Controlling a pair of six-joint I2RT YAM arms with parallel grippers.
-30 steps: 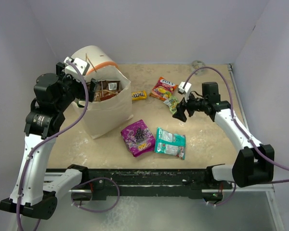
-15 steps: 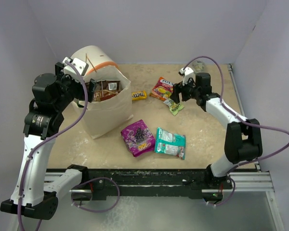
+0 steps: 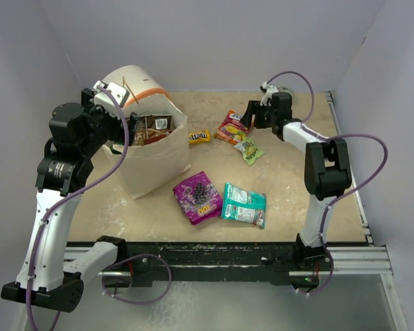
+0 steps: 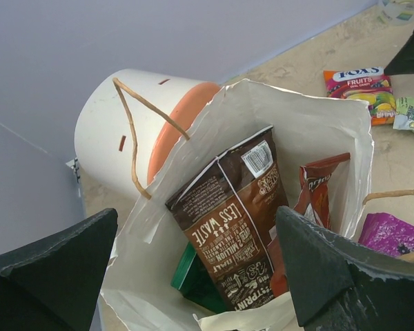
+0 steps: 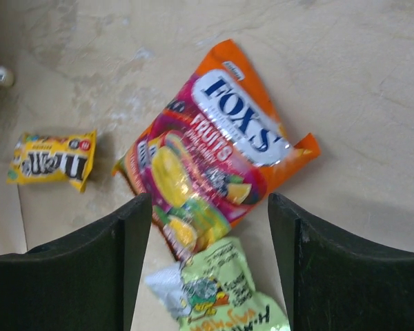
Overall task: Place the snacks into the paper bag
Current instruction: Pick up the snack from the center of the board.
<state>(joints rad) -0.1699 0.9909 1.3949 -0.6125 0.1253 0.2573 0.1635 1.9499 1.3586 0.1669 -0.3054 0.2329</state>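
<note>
The paper bag [image 3: 155,162] stands open at the left, also in the left wrist view [image 4: 317,127]. Inside it are a dark brown packet [image 4: 238,221], a red-brown packet [image 4: 319,189] and a green one [image 4: 192,279]. My left gripper [image 3: 127,123] [image 4: 196,221] is open and empty over the bag's mouth. On the table lie the purple packet [image 3: 198,196], teal packet [image 3: 244,204], yellow candy bag [image 3: 199,137] [image 5: 52,158], orange-red packet [image 3: 234,126] [image 5: 214,155] and small green packet [image 3: 248,149] [image 5: 221,296]. My right gripper [image 3: 247,117] [image 5: 208,207] is open and empty above the orange-red packet.
A white-and-orange cylinder [image 3: 127,83] [image 4: 117,131] lies on its side right behind the bag. A small clear round container sits at the back wall. Grey walls close the back and both sides.
My right arm swung from the small green packet toward the back and now hovers over the orange-red packet. The green packet shifted slightly. The left arm barely moved.
</note>
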